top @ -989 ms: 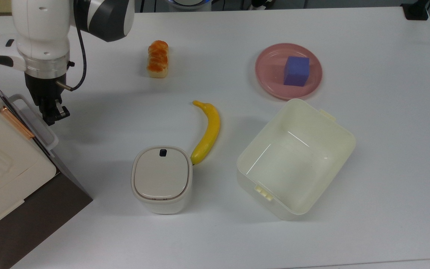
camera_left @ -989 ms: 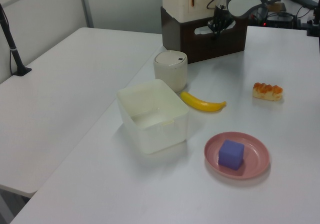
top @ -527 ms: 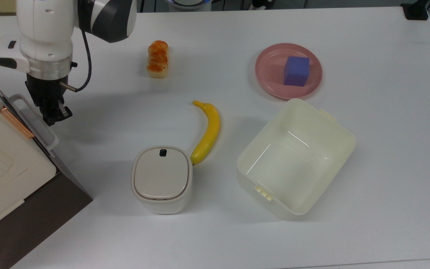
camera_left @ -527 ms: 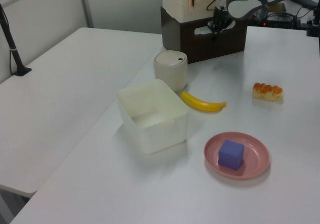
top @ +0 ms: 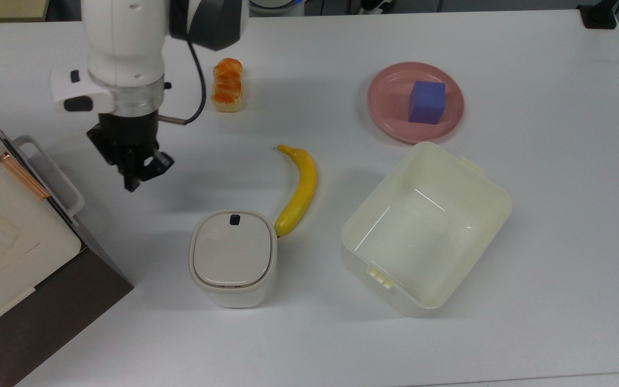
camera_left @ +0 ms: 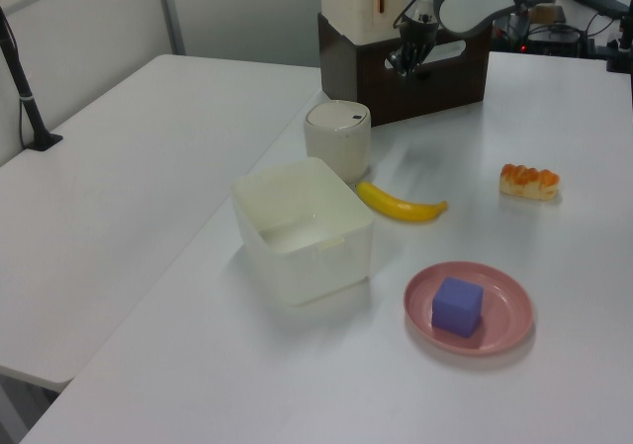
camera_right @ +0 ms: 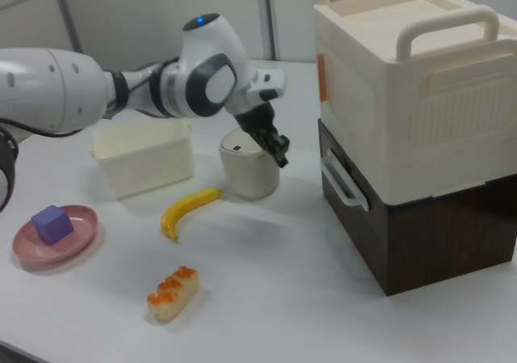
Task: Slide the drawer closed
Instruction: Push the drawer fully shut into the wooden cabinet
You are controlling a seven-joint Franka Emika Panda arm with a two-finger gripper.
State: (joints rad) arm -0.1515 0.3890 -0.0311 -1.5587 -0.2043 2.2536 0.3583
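Drawer (camera_right: pixel 355 187) sits flush in its cabinet; I see my gripper (top: pixel 143 174) well off its white handle (top: pixel 51 169) toward the top view's right, fingers nearly together, empty.

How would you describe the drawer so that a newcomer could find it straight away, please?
Find the dark brown wooden cabinet under the cream appliance. The drawer is its front panel, flush and facing the lidded bin. Its white loop handle sets it apart.
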